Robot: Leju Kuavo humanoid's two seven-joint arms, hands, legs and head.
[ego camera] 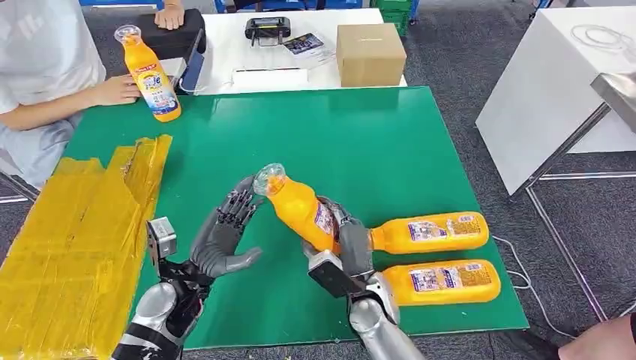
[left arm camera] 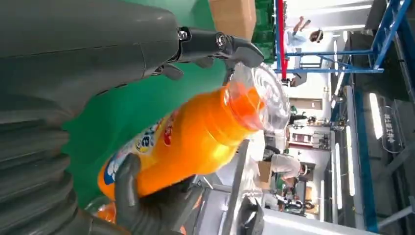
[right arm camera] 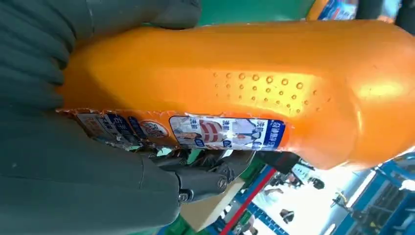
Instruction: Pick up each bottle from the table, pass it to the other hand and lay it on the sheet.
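The lower body of the held bottle (ego camera: 304, 210) is hidden by the right hand (ego camera: 343, 244). The yellow sheet (ego camera: 67, 247) is cut off at the left and bottom edges. The label print (right arm camera: 222, 133) cannot be read. The seated person (ego camera: 41, 67) is cropped by the frame.

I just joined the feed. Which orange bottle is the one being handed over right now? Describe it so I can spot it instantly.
Find the green mat covering the table. Near its front edge, the right hand holds one orange bottle tilted up off the mat, cap toward the open left hand. Unlike the two bottles lying flat beside it and the upright one by the person's hand, it is lifted and slanted.
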